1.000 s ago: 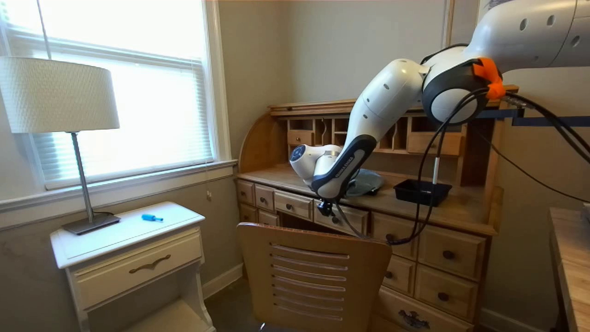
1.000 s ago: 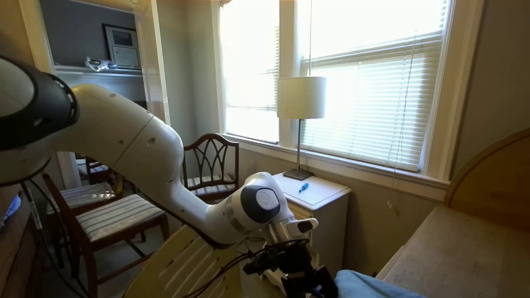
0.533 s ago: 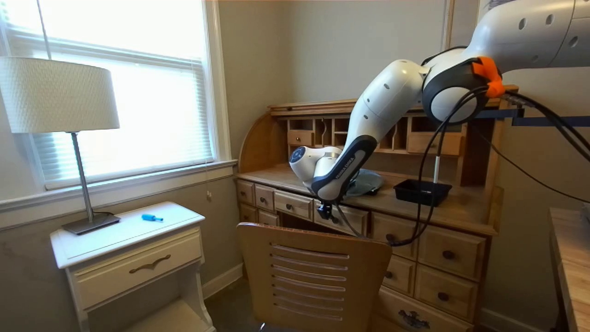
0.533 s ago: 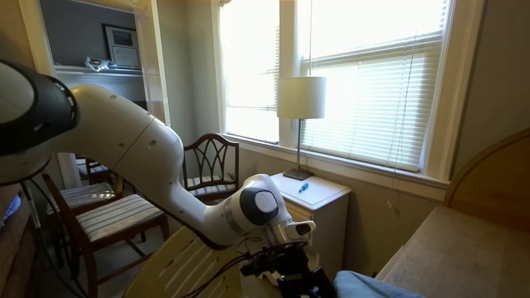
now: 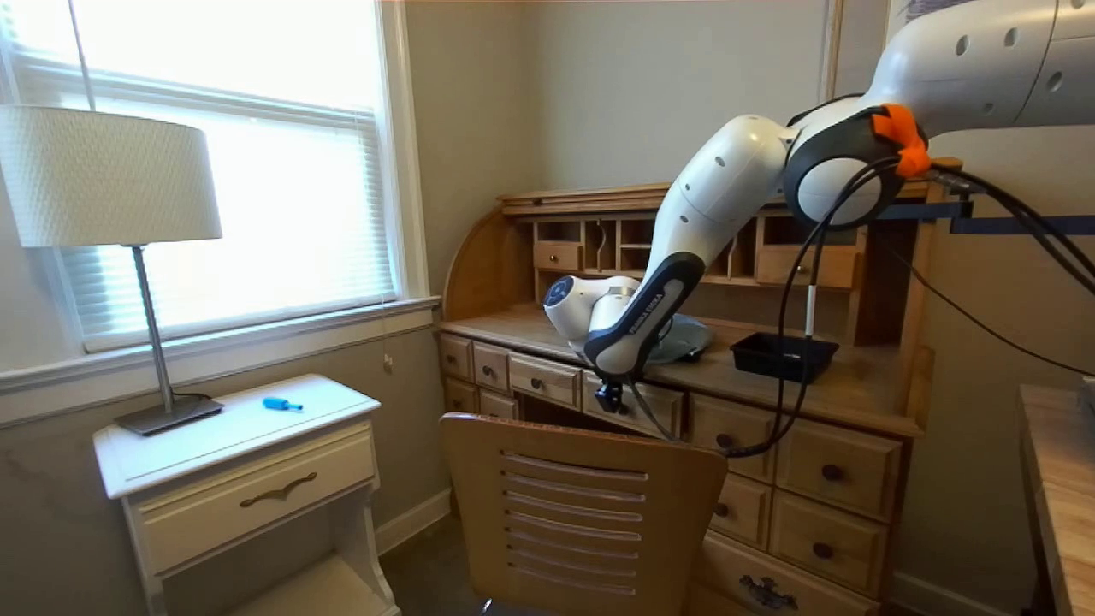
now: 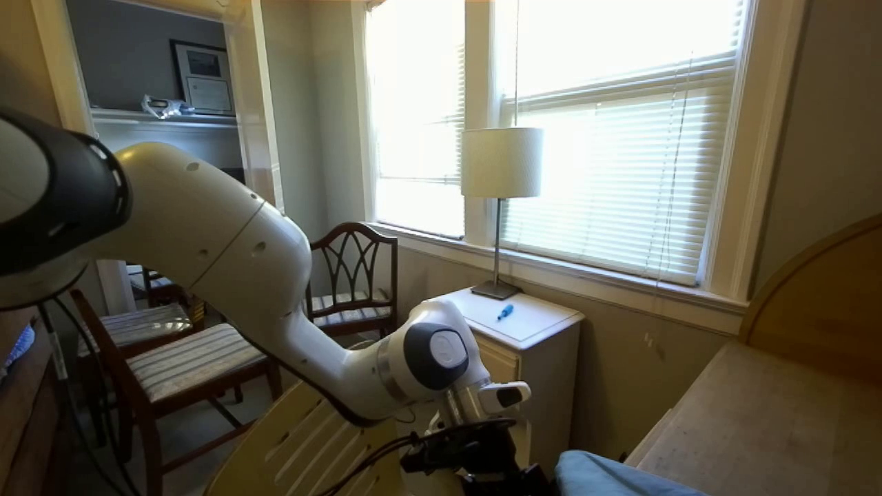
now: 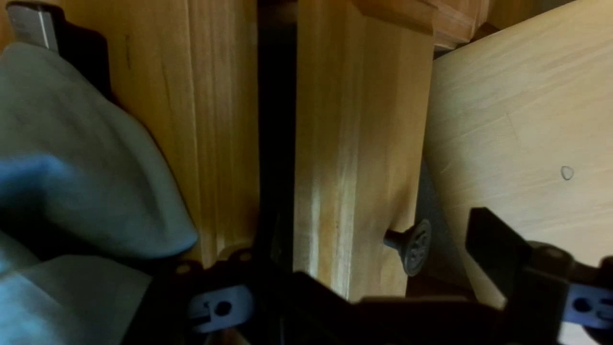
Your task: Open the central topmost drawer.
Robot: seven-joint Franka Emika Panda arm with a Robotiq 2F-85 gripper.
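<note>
The central topmost drawer (image 5: pixel 659 409) is a shallow honey-coloured wooden front under the desktop, partly behind the arm in an exterior view. In the wrist view its front (image 7: pixel 330 158) runs from top to bottom, with a dark round knob (image 7: pixel 414 247). A dark gap shows between the desktop edge and the drawer front. My gripper (image 7: pixel 378 230) is open around the knob, apart from it. The left finger is at the dark gap; how deep it sits I cannot tell. The right finger is beyond the knob. The gripper (image 5: pixel 609 396) also shows, small, before the drawer.
A wooden chair (image 5: pixel 586 505) stands close in front of the drawer; its back (image 7: pixel 517 120) is right of the knob in the wrist view. A grey-blue cloth (image 7: pixel 96 158) and a black tray (image 5: pixel 783 358) lie on the desktop. Black cables hang from the arm.
The arm and gripper have moved down a little in both exterior views, with a slight shift to the side. The drawer shows no visible movement.
</note>
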